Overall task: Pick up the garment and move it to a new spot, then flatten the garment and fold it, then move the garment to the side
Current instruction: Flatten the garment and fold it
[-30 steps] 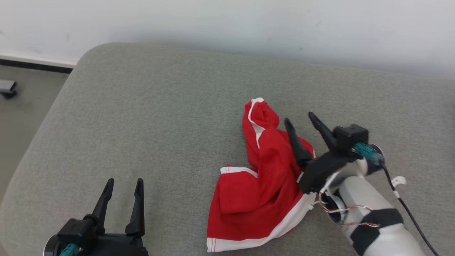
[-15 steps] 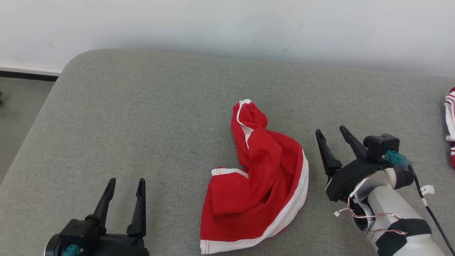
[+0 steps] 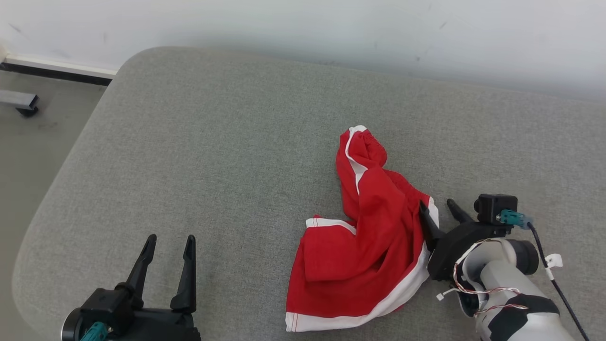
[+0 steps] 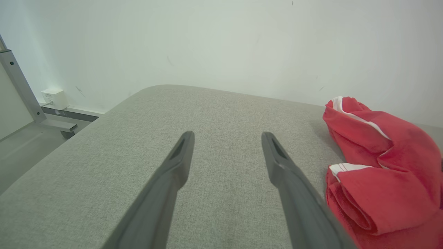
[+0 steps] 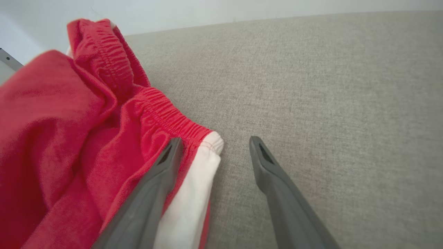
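Observation:
The garment (image 3: 369, 246), red shorts with white trim, lies crumpled on the grey cushion (image 3: 227, 161), right of centre. My right gripper (image 3: 435, 204) is open at its right edge, low over the cushion. In the right wrist view, one finger (image 5: 162, 169) lies over the elastic waistband (image 5: 162, 117), and the white corner of the trim (image 5: 213, 141) sits between the fingers of the right gripper (image 5: 215, 140). My left gripper (image 3: 171, 237) stands open near the cushion's front left, holding nothing. From the left wrist, the left gripper (image 4: 227, 135) points across bare cushion, with the garment (image 4: 384, 166) to its right.
A white wall (image 3: 303, 23) runs behind the cushion. The cushion's rounded left edge drops to a grey floor (image 3: 33, 156), where a metal foot (image 3: 19, 100) stands. A metal frame leg (image 4: 20, 86) and a wall socket (image 4: 52, 97) are at the far left.
The head camera has shifted. The right gripper drew back to the right of the garment, then returned lower to its right edge. The left gripper has stayed put.

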{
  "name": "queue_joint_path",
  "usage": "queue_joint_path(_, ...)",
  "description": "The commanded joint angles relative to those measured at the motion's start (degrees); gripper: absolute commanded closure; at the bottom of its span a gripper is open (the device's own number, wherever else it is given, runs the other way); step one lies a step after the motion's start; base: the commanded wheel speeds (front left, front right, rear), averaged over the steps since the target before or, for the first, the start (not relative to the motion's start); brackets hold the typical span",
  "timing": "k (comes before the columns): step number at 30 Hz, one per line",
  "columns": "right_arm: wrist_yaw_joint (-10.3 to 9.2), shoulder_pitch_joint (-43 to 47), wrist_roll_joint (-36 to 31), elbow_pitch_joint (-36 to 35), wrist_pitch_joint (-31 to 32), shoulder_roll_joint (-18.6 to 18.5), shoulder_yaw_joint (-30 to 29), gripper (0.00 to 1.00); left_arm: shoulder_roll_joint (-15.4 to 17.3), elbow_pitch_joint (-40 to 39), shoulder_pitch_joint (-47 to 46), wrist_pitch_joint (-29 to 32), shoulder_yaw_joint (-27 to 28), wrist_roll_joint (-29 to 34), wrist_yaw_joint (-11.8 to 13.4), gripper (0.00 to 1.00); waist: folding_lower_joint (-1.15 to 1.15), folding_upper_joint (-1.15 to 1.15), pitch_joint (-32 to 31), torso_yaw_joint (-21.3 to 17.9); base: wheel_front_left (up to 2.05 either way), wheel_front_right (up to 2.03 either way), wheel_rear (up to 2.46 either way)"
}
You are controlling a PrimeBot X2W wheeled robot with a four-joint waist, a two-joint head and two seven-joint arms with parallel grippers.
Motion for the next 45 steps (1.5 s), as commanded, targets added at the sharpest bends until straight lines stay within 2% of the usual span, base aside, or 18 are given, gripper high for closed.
queue_joint_path(1, -0.17, -0.43, 0.75, 0.90, 0.05, 0.52, 0.26, 0.08, 0.33, 0.13, -0.77, -0.02, -0.06, -0.32, 0.11, 0.00, 0.00, 0.00, 0.46, 0.37, 0.00, 0.00, 0.00)
queue_joint_path(2, -0.17, -0.74, 0.94, 1.60, -0.02, 0.80, 0.56, 0.57, 0.35, 0.21, -0.88, -0.02, -0.12, -0.36, 0.11, 0.00, 0.00, 0.00, 0.59, 0.42, 0.00, 0.00, 0.00)
queue_joint_path(3, -0.18, -1.04, 1.01, 2.33, -0.25, 0.99, 0.85, 0.82, 0.34, 0.26, -0.96, -0.02, -0.18, -0.41, 0.11, 0.00, 0.00, 0.00, 0.69, 0.48, 0.00, 0.00, 0.00)
queue_joint_path(4, -0.18, -1.28, 1.25, 2.96, -0.67, 1.07, 1.07, 1.00, 0.33, 0.37, -1.08, -0.02, -0.25, -0.46, 0.11, 0.00, 0.00, 0.00, 0.77, 0.53, 0.00, 0.00, 0.00)
queue_joint_path(8, -0.18, -2.03, 1.62, 3.87, -3.63, 0.95, 1.74, 1.00, 0.31, 0.49, -1.32, -0.02, -0.03, -0.42, 0.11, 0.00, 0.00, 0.00, 0.56, 0.18, 0.00, 0.00, 0.00)
queue_joint_path(13, -0.18, 0.49, 2.84, 1.35, -6.25, -0.36, 1.74, 1.00, 0.34, 0.72, 0.21, -0.02, 0.70, -0.05, 0.11, 0.00, 0.00, 0.00, -1.13, -1.66, 0.00, 0.00, 0.00)
queue_joint_path(17, -0.18, 4.48, 4.05, -3.41, -6.73, -1.66, 1.00, 1.00, 0.17, 0.45, 1.34, -0.02, 1.14, 0.02, 0.10, 0.00, 0.00, 0.00, -2.45, -3.88, 0.00, 0.00, 0.00)
queue_joint_path(22, -0.18, 12.91, 5.26, -12.78, -6.70, -2.50, -2.55, 1.00, 0.04, 0.25, 2.23, -0.02, 1.30, 0.27, 0.10, 0.00, 0.00, 0.00, -3.60, -6.27, 0.00, 0.00, 0.00)
queue_joint_path(29, -0.17, 27.12, 5.31, -25.33, -6.69, 0.25, -8.75, 1.00, 0.04, 0.19, 2.83, -0.02, 1.79, 0.37, 0.10, 0.00, 0.00, 0.00, -4.73, -8.15, 0.00, 0.00, 0.00)
queue_joint_path(36, -0.18, 35.55, 2.44, -32.79, -5.09, 3.62, -12.70, 1.00, 0.27, 0.01, 3.65, -0.02, 1.82, 0.72, 0.10, 0.00, 0.00, 0.00, -5.43, -9.08, 0.00, 0.00, 0.00)
queue_joint_path(37, -0.18, 36.37, 1.31, -33.61, -4.78, 3.84, -13.55, 0.96, 0.32, 0.04, 3.65, -0.02, 1.92, 0.72, 0.10, 0.00, 0.00, 0.00, -5.51, -9.22, 0.00, 0.00, 0.00)
queue_joint_path(38, -0.18, 36.79, -0.23, -34.49, -4.74, 3.95, -14.47, 0.11, 0.36, 0.06, 3.64, -0.02, 1.98, 0.72, 0.10, 0.00, 0.00, 0.00, -5.64, -9.37, 0.00, 0.00, 0.00)
queue_joint_path(39, -0.17, 37.10, -1.62, -35.24, -4.61, 4.10, -15.29, 0.00, 0.32, 0.06, 3.81, -0.02, 2.04, 0.79, 0.10, 0.00, 0.00, 0.00, -5.80, -9.56, 0.00, 0.00, 0.00)
queue_joint_path(45, -0.18, 38.11, -7.46, -41.19, -3.37, 4.76, -19.93, 0.00, 0.56, 0.04, 4.84, -0.02, 2.57, 0.56, 0.10, 0.00, 0.00, 0.00, -6.88, -10.81, 0.00, 0.00, 0.00)
